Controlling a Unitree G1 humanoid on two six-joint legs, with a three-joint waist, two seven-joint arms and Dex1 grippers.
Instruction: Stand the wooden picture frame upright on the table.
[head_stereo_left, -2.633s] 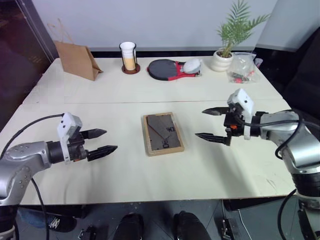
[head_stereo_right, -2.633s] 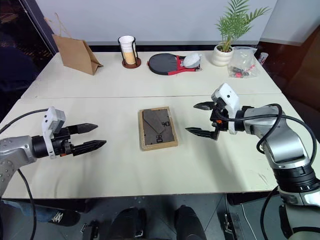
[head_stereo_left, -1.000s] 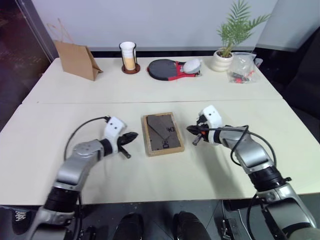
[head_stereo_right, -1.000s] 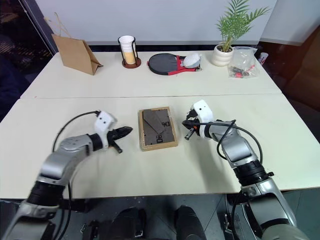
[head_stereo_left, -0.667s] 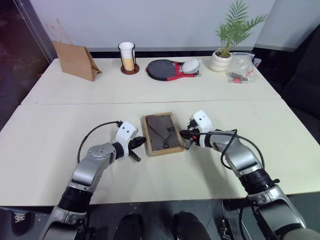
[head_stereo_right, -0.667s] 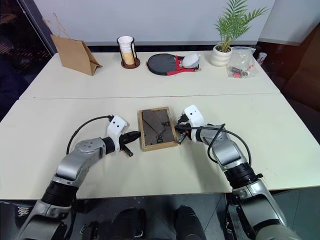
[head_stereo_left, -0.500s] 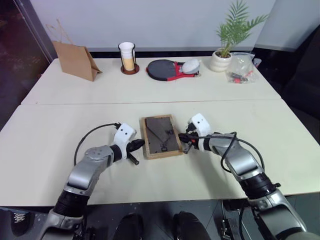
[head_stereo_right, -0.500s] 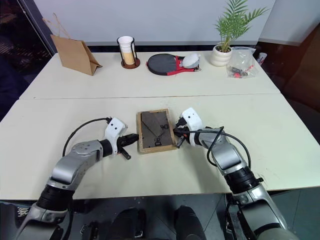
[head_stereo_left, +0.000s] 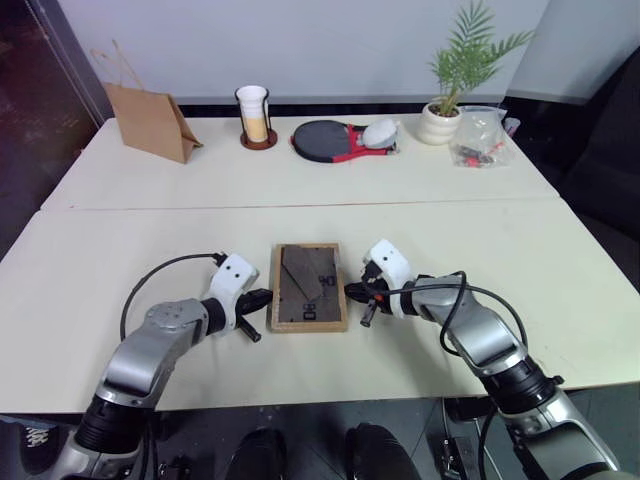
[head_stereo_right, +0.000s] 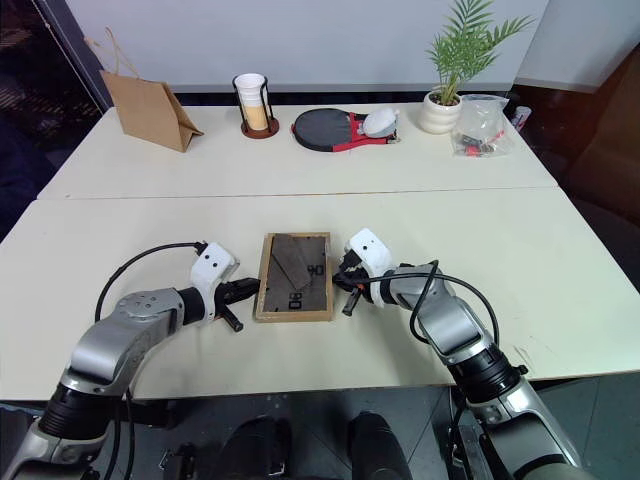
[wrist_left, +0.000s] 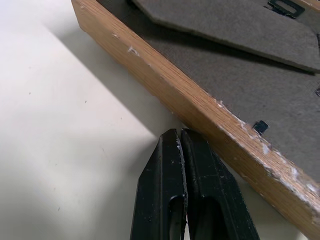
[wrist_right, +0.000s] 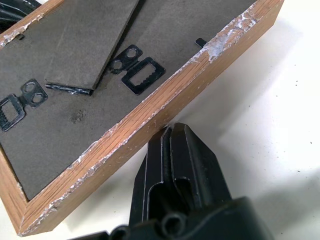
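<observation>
A: Where does the wooden picture frame (head_stereo_left: 309, 286) lie?

B: Face down on the table (head_stereo_left: 150, 230), dark back panel up, squeezed between the two pincers. The left gripper (head_stereo_left: 262, 296) has its fingers pressed fully together, gripping nothing, tips touching the frame's wooden edge. The right gripper (head_stereo_left: 352, 291) is likewise fully closed and empty, its tip against the opposite edge.

A: So nothing is actually held. What's the risk?

B: I judge the frame is only pinched from two sides by closed tips. If one pushes harder, the frame could pivot flat on the table and slide out past the other tip.

A: And on lifting?

B: The smooth wooden edge gives little purchase; a tip could ride up over it onto the back panel, and the frame drops flat. The fold-out stand (wrist_right: 87, 47) lies folded against the back, so I doubt it would stay upright once tipped.
</observation>
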